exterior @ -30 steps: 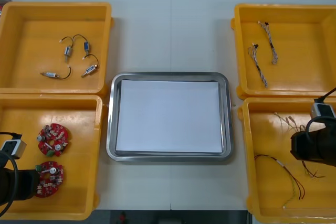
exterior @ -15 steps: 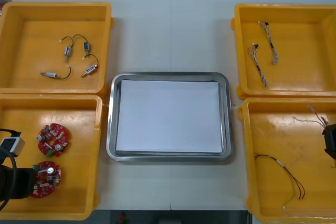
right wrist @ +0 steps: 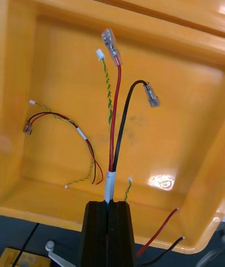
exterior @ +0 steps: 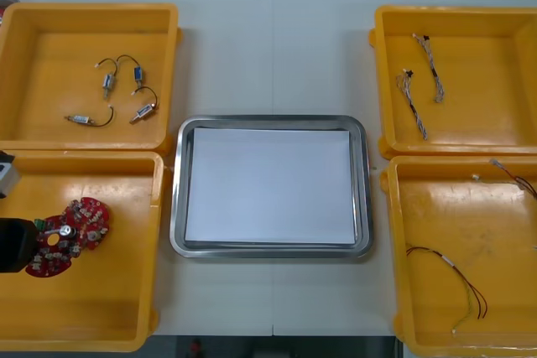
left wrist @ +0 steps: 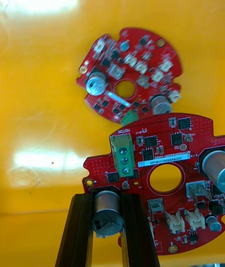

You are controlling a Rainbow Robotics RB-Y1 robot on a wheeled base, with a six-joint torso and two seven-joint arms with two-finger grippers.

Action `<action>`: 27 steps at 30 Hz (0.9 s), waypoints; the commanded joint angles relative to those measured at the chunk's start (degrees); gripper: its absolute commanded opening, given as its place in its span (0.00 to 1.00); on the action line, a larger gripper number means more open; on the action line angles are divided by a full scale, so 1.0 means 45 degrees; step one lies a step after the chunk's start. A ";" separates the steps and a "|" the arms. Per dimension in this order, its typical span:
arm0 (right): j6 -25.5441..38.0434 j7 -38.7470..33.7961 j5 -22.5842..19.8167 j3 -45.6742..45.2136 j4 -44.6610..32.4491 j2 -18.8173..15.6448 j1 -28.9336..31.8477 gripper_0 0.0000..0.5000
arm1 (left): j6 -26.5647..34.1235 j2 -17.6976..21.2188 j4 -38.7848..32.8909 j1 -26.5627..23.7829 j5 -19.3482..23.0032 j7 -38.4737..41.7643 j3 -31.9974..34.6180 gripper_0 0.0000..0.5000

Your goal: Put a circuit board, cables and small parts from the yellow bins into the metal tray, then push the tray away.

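The left pincer (left wrist: 107,203) is closed narrowly on a metal cylinder (left wrist: 107,213) that stands on a round red circuit board (left wrist: 154,141). It holds that board over the near left bin (exterior: 109,308). The board reaches from the fingers toward the right and partly overlaps a second board (left wrist: 129,72), which lies on the bin floor just beyond it.

The metal tray (exterior: 273,121), white inside, sits at the middle of the surface (exterior: 273,48), directly right of this pincer. The bin's right wall stands between them. I judge that the coming carry runs rightward and must clear that wall before the board can go down. The overlap with the second board is the thing to watch.

The right pincer (right wrist: 108,206) is pressed together on a cable (right wrist: 114,131) of red, black and twisted yellow strands. It grips the cable at its white sleeve, above the near right bin (right wrist: 187,122). The cable's long axis runs straight away from the fingertips, and its connector ends are free. A loose cable (right wrist: 84,136) lies on that bin's floor, apart from the held one. For this arm the tray lies to the left, past the bin's left wall. The left arm is nearer the tray.
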 commanded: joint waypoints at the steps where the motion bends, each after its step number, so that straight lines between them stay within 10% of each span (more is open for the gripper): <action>1: 0.0054 0.0666 -0.0567 -0.0238 -0.0628 -0.0833 -0.0694 0.00 | 0.1064 0.0406 -0.0570 -0.1610 0.0304 -0.1210 -0.0099 0.00; 16: 0.0054 0.0822 -0.0821 0.2027 -0.1019 -0.1028 -0.2862 0.00 | 0.2177 0.0288 -0.0433 -0.6727 0.0402 -0.0546 -0.4689 0.00; 27: 0.0054 0.0979 -0.1075 0.2242 -0.0999 -0.1028 -0.3116 0.00 | 0.1982 -0.1391 0.1188 -0.9950 -0.0711 -0.0194 -0.8302 0.00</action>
